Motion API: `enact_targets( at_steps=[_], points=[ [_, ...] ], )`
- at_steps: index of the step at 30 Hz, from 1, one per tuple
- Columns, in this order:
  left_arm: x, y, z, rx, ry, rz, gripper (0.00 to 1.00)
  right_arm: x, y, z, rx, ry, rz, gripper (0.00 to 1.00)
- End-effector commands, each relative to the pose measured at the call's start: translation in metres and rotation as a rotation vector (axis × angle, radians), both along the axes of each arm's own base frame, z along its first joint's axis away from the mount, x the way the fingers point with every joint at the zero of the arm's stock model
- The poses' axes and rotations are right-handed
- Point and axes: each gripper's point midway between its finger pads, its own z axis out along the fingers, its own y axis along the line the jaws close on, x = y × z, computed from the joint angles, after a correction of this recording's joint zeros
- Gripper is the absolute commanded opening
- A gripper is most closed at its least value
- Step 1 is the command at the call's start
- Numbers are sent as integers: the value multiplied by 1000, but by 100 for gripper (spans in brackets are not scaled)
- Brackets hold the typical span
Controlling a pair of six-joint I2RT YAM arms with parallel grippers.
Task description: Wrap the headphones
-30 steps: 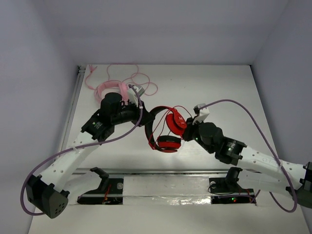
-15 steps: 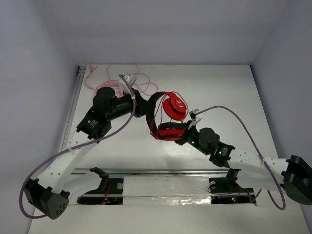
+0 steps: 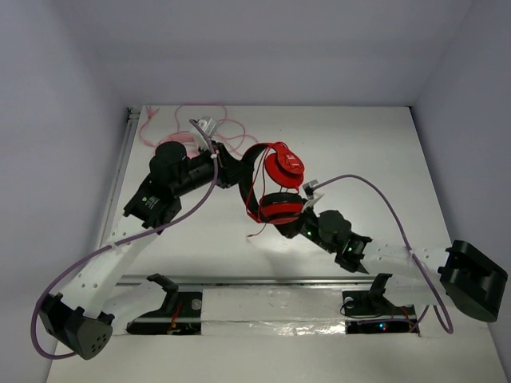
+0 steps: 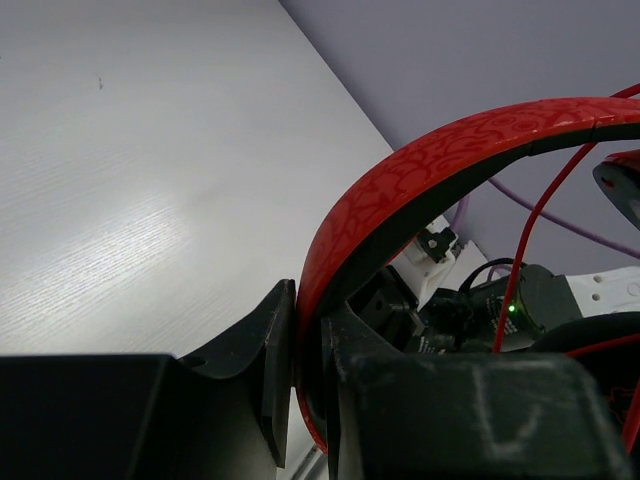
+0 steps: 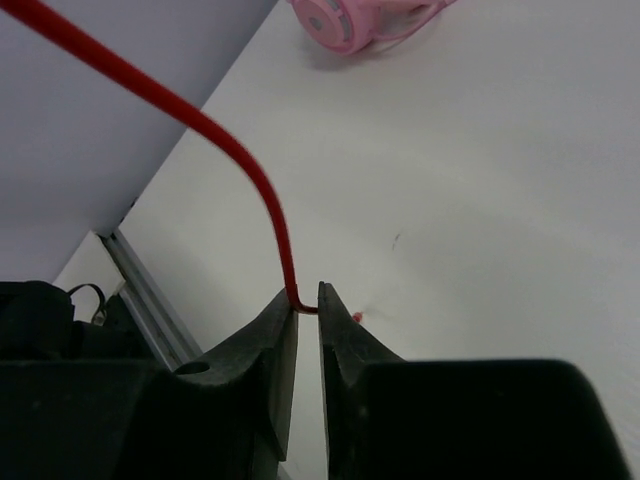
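The red headphones (image 3: 275, 179) hang above the table's middle, one ear cup (image 3: 285, 167) facing up and the other (image 3: 279, 209) lower. My left gripper (image 3: 238, 171) is shut on the black-and-red headband (image 4: 420, 170), which sits between its jaws (image 4: 310, 345). My right gripper (image 3: 286, 230) is just below the lower ear cup, shut on the thin red cable (image 5: 230, 150) right at the jaw tips (image 5: 308, 305). A loose cable end (image 3: 251, 234) dangles to the left of it.
Pink headphones (image 5: 345, 25) with a tangled pink cable (image 3: 156, 128) lie at the back left, partly hidden behind my left arm. A metal rail (image 3: 263, 281) runs along the near edge. My right arm's purple hose (image 3: 383, 199) arcs over the table's right side.
My left gripper has swung the headphones back and turned them. My right gripper has moved left and nearer, from beside the ear cup to under the lower one, with the cable in it.
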Motion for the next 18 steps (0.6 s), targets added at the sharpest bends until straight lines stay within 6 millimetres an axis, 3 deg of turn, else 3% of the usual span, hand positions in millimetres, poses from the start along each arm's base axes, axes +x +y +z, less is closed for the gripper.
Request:
enact_targets(
  at_steps=[1,6,15,18],
  points=[
    [-4,1,63,-125,-120,-2,0,13,4,22,65,-53,-36,21],
    [-5,1,70,-135,-132,-4,0,20,1,8,44,-40,-82,30],
    [-5,3,78,-143,-132,8,0,32,-1,-6,5,-34,-140,30],
    [-4,6,82,-132,-140,28,0,29,-8,0,7,-34,-151,31]
  ],
)
